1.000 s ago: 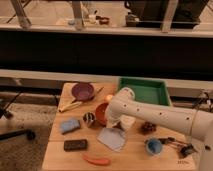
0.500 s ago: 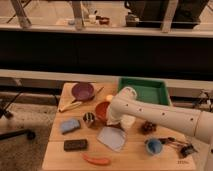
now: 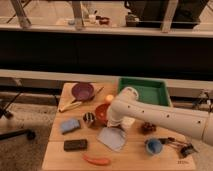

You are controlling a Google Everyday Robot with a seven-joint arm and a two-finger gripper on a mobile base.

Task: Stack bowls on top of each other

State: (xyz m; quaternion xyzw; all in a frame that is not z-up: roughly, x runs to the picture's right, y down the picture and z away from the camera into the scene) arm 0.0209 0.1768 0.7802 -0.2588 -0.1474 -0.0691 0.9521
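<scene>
So you've got a wooden tabletop [image 3: 131, 159] with a fair bit of clutter on it. The white arm [image 3: 165, 119] comes in from about 4 o'clock and ends near the middle. The green tray [image 3: 145, 90] sits up at 1 o'clock, out of the way of this job.

The purple bowl [image 3: 82, 91] is at 11 o'clock, upright, with nothing in it that I can see. It's close to the red bowl [image 3: 101, 113], which sits just left of centre.

The gripper [image 3: 113, 120] is down at the red bowl's 3 o'clock edge, tucked under the end of the arm. You can't tell whether it's spread or closed on the rim. My read is that it's there to take the red bowl by the rim. That hold would keep the bowl level while you carry it toward 11 o'clock and set it into the purple one. Nothing is stacked yet.

Smaller stuff: a grey cloth [image 3: 111, 138] at the red bowl's 5 o'clock and a blue sponge [image 3: 70, 125] at its 8 o'clock. A yellow thing [image 3: 70, 105] lies close to the line between the bowls, so I'd lift high before swinging over.
</scene>
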